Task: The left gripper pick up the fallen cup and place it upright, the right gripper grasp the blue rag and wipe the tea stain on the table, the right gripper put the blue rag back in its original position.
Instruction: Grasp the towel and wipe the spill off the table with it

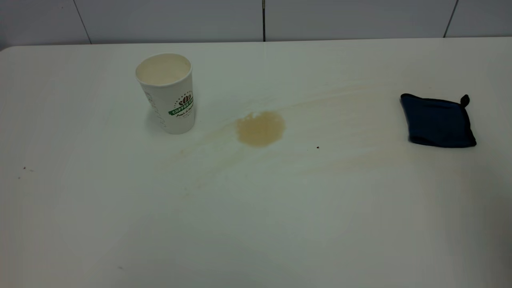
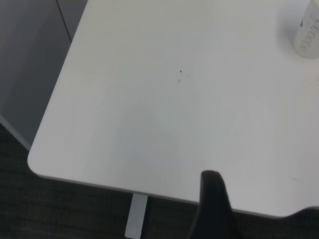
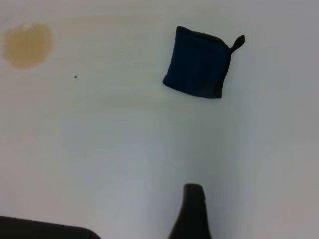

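A bare stretch of the surface [image 1: 256, 224] is lying nearest the camera in the exterior view, with only a few tiny dark specks [image 1: 25, 169] sitting on it toward the left edge; neither arm is showing in that view at all. The cup [image 1: 168, 94] is standing upright, mouth up, at the rear left, so the first step is looking done — the left arm's share appears finished. The tea stain [image 1: 260, 128] is lying just to the right of the cup, apart from it and unwiped, with faint pale streaks trailing out on both sides; a small black speck [image 1: 318, 147] is sitting a little to its right. The blue rag [image 1: 438, 121] is lying flat at the far right, well apart from the stain, its corner loop pointing toward the rear; nothing is touching it.

So the wiping and the return of the rag are both remaining. The left wrist view is showing the surface's rounded corner and the cup's base [image 2: 308, 37] far off; one dark finger tip of the left pincer [image 2: 213, 204] is intruding, and the pincer is nearly fully open. The right pincer [image 3: 192, 211] is hanging well short of the rag [image 3: 199, 63], likewise open — both fingers are showing. Nothing is standing between rag and stain.
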Robot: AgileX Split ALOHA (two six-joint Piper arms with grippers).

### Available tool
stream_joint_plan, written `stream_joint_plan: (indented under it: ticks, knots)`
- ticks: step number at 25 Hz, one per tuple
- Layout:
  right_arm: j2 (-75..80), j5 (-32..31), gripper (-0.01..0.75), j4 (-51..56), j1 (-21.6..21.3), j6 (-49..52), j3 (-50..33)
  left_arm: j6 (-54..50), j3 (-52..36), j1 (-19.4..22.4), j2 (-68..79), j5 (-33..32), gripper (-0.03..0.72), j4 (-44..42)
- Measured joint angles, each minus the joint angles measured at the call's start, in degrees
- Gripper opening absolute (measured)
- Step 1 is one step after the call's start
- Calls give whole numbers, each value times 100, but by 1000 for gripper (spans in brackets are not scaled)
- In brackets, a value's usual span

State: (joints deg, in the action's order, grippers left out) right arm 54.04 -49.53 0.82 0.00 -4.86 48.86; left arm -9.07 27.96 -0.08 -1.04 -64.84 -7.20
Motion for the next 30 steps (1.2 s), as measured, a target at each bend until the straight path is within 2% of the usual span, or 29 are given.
stream_joint_plan:
  ticks: [12,17,23,30]
  knots:
    - [4745,1073,729,171,0,-331,1842,0,0,0,0,0,564,0]
    - [6323,1145,729,171,0,-354,2804,0,0,0,0,0,564,0]
    - [7629,1145,727,171,2,-354,3788,0,0,0,0,0,564,0]
    - [8488,1185,722,35,-3,-276,4552,-5,0,0,0,0,564,0]
